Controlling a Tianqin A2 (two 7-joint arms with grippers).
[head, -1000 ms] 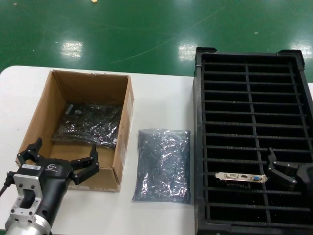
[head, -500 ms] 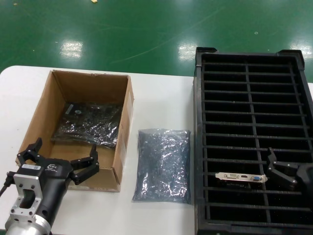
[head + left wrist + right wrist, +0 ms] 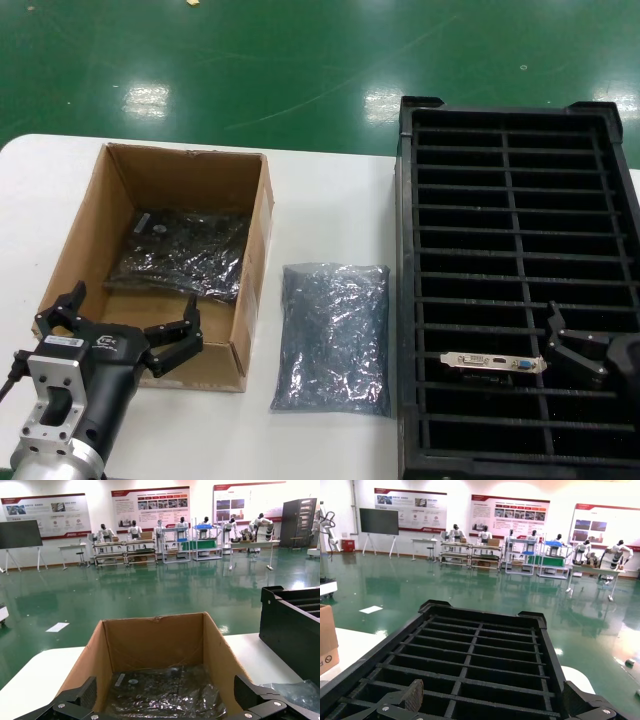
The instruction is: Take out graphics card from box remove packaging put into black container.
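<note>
1. Graphics card, thin flat dark board with a silver end bracket and one blue port [image 3: 494,361], stands in a slot of the large black plastic slotted tray [image 3: 408,300], near its front, left of the middle bar.
2. Right claw [image 3: 568,345] hovers over the tray just right of the card's bracket, fingers spread, gripping nothing.
3. Left claw [image 3: 120,322] sits at the front wall of the brown corrugated cardboard box [image 3: 258,250], fingers spread wide, empty.
4. Inside the box lies another dark bagged item in shiny crinkled plastic [image 3: 180,255].
5. Grey semi-transparent crinkled plastic bag [image 3: 333,337] lies flat on the white bench [image 3: 330,200], between box and tray.
</note>
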